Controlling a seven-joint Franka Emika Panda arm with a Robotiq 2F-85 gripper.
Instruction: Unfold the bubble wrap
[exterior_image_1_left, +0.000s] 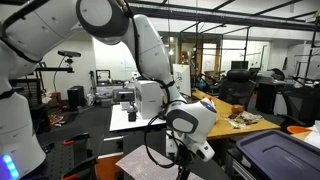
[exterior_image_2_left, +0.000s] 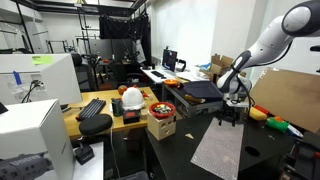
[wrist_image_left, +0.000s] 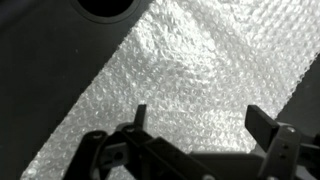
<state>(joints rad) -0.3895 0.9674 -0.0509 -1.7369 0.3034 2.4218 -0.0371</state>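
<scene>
The bubble wrap is a pale grey-white bumpy sheet lying on the dark table; it shows in both exterior views, with a corner low in one of them. In the wrist view it runs diagonally under the camera and looks flat. My gripper is open, its two dark fingers spread wide above the sheet with nothing between them. In an exterior view the gripper hangs above the sheet's far end. In another exterior view it is partly hidden behind the arm's wrist.
A dark blue bin stands beside the sheet. A wooden bench holds a keyboard and a small box, and a red bowl sits on a wooden cube box. A brown cardboard panel stands behind the arm. A round dark hole lies near the sheet.
</scene>
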